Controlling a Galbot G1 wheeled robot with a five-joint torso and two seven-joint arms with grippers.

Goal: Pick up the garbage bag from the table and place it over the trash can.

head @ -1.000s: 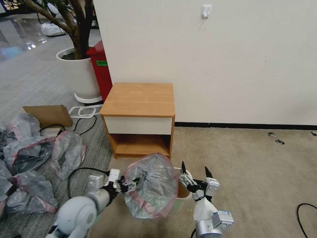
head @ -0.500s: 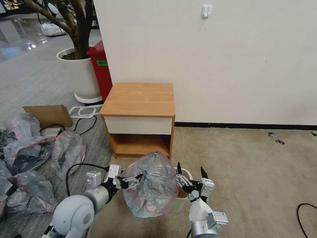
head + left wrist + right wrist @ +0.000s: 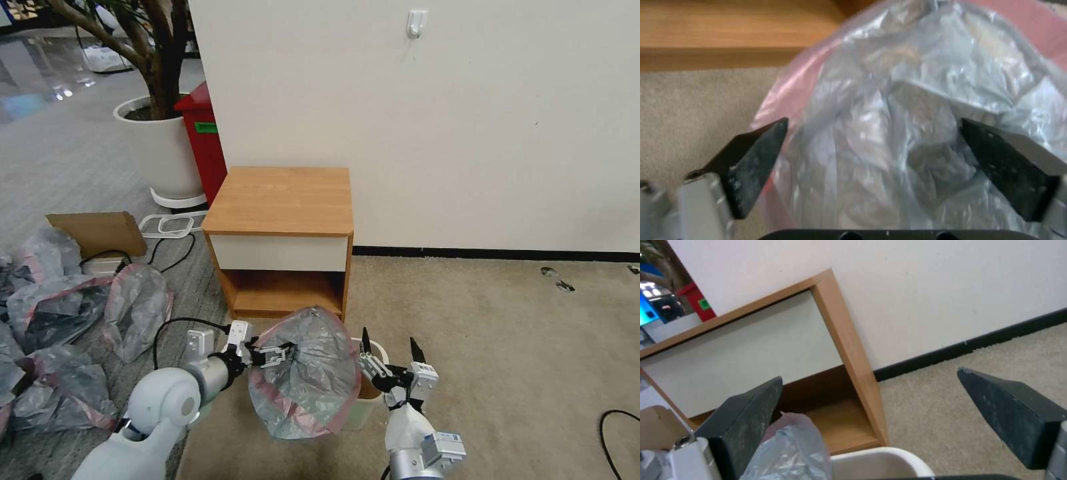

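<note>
garbage bags [image 3: 307, 380]: several | table [image 3: 283, 200]: 1 | trash can [image 3: 375, 350]: 1 | grippers: 2

Both arms: glossy white rounded shells with silver-grey cylindrical wrist joints. Left end effector [image 3: 283, 352]: black-and-silver linkage, black cable looping off the wrist. Right end effector [image 3: 391, 347]: pointed matte-black fingers [image 3: 1011, 415], scuffed; white labelled module on the wrist.
</note>
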